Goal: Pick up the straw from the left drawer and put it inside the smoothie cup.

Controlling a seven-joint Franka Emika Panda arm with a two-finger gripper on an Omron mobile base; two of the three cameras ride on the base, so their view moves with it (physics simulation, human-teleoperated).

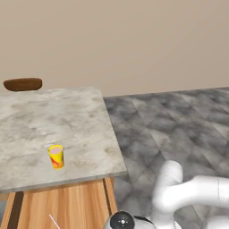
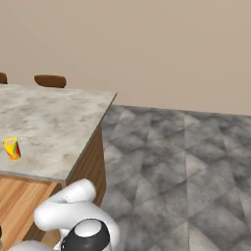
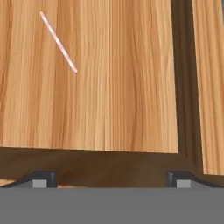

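Observation:
The straw lies flat and slanted on the floor of the left drawer, which is pulled out; in the hand view it is up and to the left of my gripper. My gripper hangs above the drawer, open wide, its fingertips far apart with nothing between them. From the left base view the straw is a thin pale line in the drawer below the counter edge. The smoothie cup stands upright on the marble counter near its front edge, and the right base view has the cup at far left.
The marble counter overhangs the drawer's back. A brown oval chair back stands beyond the counter's far edge. A dark rail bounds the drawer's right side, with more wood beyond it. Grey tiled floor spreads to the right.

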